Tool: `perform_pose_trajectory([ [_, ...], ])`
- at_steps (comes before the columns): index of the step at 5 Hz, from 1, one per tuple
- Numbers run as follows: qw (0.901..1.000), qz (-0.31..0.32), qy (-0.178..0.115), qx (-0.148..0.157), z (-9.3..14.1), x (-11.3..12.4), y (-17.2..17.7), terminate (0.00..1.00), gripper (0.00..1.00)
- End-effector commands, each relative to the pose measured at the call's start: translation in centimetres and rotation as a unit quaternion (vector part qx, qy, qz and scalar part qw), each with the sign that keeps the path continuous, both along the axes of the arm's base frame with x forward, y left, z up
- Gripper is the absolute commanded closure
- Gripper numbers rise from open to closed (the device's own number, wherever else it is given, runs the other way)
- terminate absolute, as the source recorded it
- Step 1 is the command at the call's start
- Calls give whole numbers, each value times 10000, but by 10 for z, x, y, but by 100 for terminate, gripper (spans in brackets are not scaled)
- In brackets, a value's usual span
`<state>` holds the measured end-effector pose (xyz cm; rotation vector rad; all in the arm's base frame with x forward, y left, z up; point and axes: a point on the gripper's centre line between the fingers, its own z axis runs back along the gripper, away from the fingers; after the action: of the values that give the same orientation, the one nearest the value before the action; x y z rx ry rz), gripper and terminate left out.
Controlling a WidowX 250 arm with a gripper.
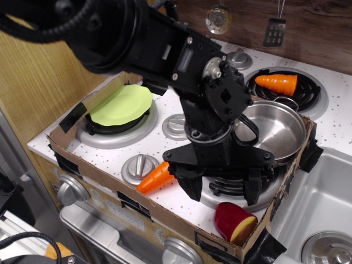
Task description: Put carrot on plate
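The carrot (156, 177) is smooth and orange. It lies on the white stove top near the front, its tip pointing front-left. Its far end is hidden behind my gripper's left finger (191, 184), so no green stem shows. My gripper (223, 193) points down over the front right burner with its jaws wide apart and nothing between them. The carrot lies just outside the left finger. The lime-green plate (122, 104) rests on the back left burner, well to the left of and behind the gripper.
A steel pot (278, 129) stands right behind the gripper. A stubby ridged orange carrot (278, 83) lies on the back right burner. A red and yellow toy (235, 221) lies at the front right corner. A low cardboard wall (110, 190) rims the stove. A sink (324, 192) is on the right.
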<state>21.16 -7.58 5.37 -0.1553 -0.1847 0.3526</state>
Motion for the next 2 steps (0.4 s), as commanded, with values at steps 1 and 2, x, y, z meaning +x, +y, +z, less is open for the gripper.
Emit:
perform_pose_trajectory([
  [1,10000,0,0,0,0,0,0,0,0],
  [2,9991,-339,-161,201,22,4,17,0,0],
])
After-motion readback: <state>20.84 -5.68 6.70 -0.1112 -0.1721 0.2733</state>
